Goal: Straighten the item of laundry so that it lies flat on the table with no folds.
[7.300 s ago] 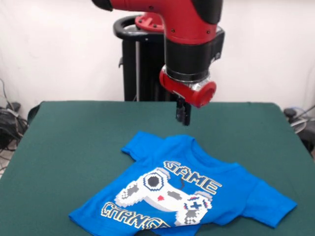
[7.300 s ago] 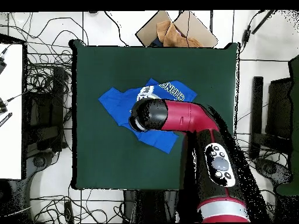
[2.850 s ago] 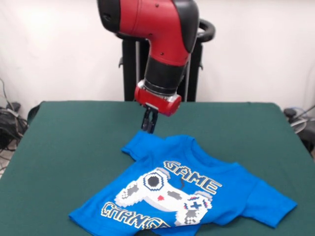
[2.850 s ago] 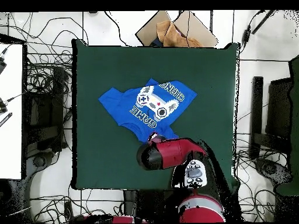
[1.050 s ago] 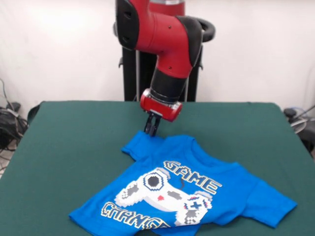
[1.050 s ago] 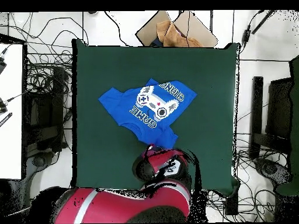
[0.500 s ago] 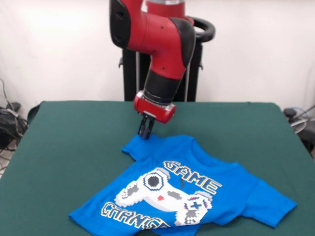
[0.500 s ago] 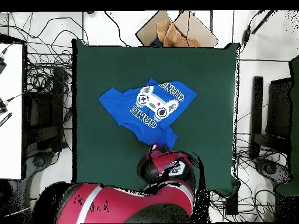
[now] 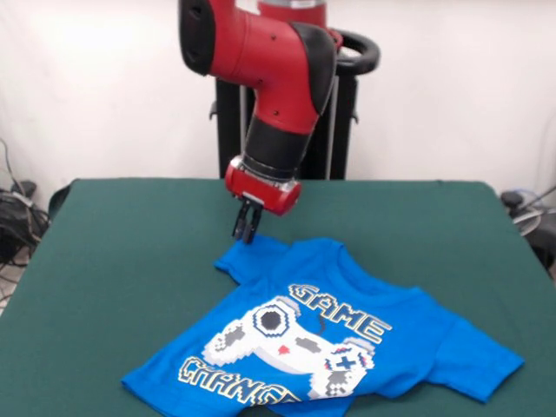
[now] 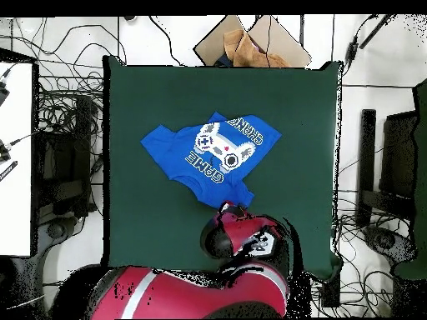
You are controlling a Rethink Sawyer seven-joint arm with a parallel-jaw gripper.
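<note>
**Tool poised at the shirt's sleeve**

The tool [image 9: 245, 231] hangs from the tilted red and black arm [image 9: 276, 104] with its tips just above the outer corner of one sleeve of the blue T-shirt [image 9: 326, 347]. Its two black fingers stand close together with only a narrow gap, and nothing shows between them; whether the tips touch the cloth cannot be told. Seen from overhead, the arm's wrist covers the tool, right beside the shirt's sleeve. The T-shirt [image 10: 210, 153] lies print-up near the middle of the green worktop [image 9: 130, 261], skewed to the worktop's edges, both sleeves spread, its hem rumpled under the "GAME CHANGER" lettering. Beyond the worktop [image 10: 292, 125], on the floor past the shirt's hem side, lies a cardboard box [image 10: 250, 42].
</note>
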